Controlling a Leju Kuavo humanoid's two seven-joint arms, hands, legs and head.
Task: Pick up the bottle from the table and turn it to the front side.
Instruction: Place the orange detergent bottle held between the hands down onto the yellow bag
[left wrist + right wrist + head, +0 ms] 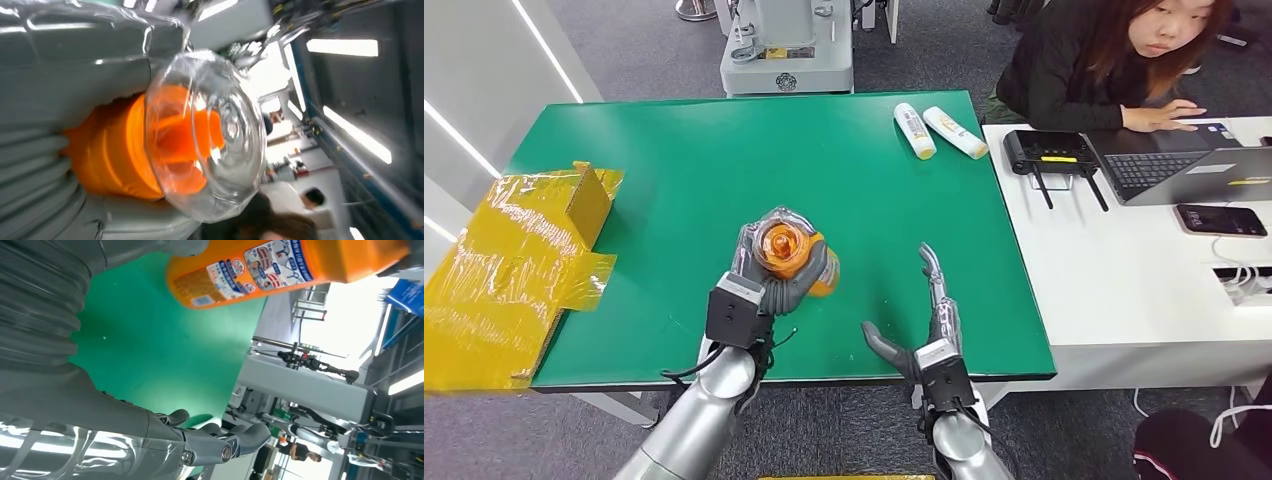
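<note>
Above the green table (pixel 674 150), near its front edge: orange bottle (pixel 786 250) with clear cap, cap toward the head camera, gripped by the left hand (pixel 769 275), fingers wrapped round its body. Right hand (pixel 924 320): beside it, fingers spread, holding nothing. Far corner: two white bottles (pixel 939 130). Left: yellow box (pixel 514 260).

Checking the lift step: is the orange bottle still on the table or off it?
Off it. The left robot hand holds the orange bottle; the right wrist view shows its base clear above the green table.

Even bright overhead light; head view sharp; wrist views blurred, windows blown out
</note>
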